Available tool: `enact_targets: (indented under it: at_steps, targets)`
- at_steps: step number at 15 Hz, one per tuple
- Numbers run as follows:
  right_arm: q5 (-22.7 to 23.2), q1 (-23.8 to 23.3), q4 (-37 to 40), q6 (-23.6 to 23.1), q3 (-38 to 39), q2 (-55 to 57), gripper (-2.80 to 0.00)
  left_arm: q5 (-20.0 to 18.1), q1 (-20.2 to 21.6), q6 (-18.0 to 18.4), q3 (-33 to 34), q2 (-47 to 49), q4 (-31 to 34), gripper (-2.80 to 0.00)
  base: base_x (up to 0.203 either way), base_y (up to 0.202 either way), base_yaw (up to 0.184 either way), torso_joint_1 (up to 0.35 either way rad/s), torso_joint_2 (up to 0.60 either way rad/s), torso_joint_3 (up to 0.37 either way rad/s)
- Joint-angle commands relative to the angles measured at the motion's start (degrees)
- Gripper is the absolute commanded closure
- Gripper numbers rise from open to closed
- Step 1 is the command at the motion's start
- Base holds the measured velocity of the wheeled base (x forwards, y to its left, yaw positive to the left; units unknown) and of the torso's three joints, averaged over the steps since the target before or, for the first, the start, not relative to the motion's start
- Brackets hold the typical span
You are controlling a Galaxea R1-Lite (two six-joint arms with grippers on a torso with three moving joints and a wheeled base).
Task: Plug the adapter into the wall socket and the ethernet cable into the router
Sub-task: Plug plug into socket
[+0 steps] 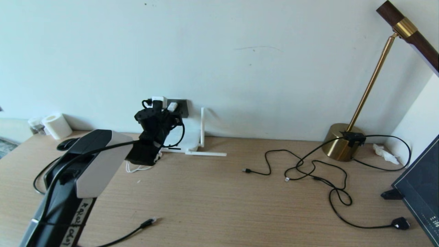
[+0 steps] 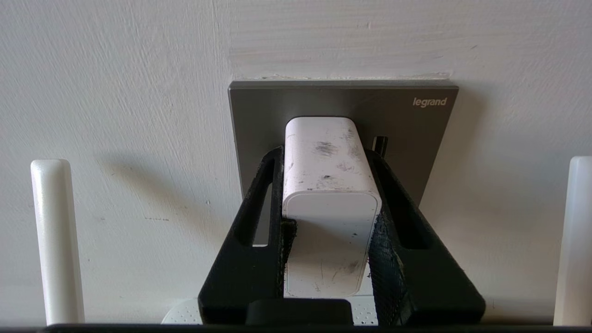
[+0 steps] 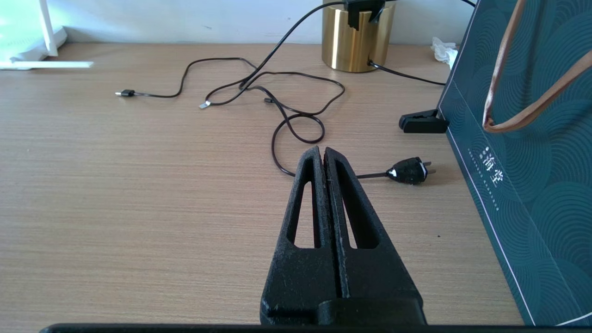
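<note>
Adapter (image 2: pixel 329 185): rigid, light, smooth-sided white cube; best held by its flat flanks. Clamped in left gripper (image 2: pixel 326 159), nose against wall socket (image 2: pixel 416 129) directly ahead. Right gripper (image 3: pixel 322 155) closed, empty, parked.

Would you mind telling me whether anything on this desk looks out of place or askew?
Yes: one router antenna lies flat on the desk while another stands upright. Loose black cords sprawl tangled near the lamp base, and a crumpled tissue sits beside it.
</note>
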Motion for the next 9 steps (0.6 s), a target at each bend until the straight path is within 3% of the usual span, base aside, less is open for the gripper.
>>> enact_targets:
  at_steps: [1, 6, 7, 9]
  targets:
    - [-0.02, 0.0, -0.04, 0.01, 0.02, 0.0, 0.0, 0.1, -0.03, -0.05, 0.03, 0.02, -0.36, 0.0, 0.0, 0.0, 0.0, 0.0, 0.0, 0.0]
    - [-0.02, 0.0, -0.04, 0.01, 0.02, 0.0, 0.0, 0.02, -0.02, -0.13, 0.03, -0.06, -0.42, 0.0, 0.0, 0.0, 0.0, 0.0, 0.0, 0.0]
    - [-0.02, 0.0, -0.04, 0.01, 0.02, 0.0, 0.0, -0.07, -0.03, -0.31, 0.03, -0.06, -0.85, -2.8, 0.0, 0.0, 0.0, 0.0, 0.0, 0.0]
    - [-0.02, 0.0, -0.04, 0.01, 0.02, 0.0, 0.0, -0.16, -0.12, -0.23, 0.09, 0.18, -2.34, -2.8, 0.0, 0.0, 0.0, 0.0, 0.0, 0.0]
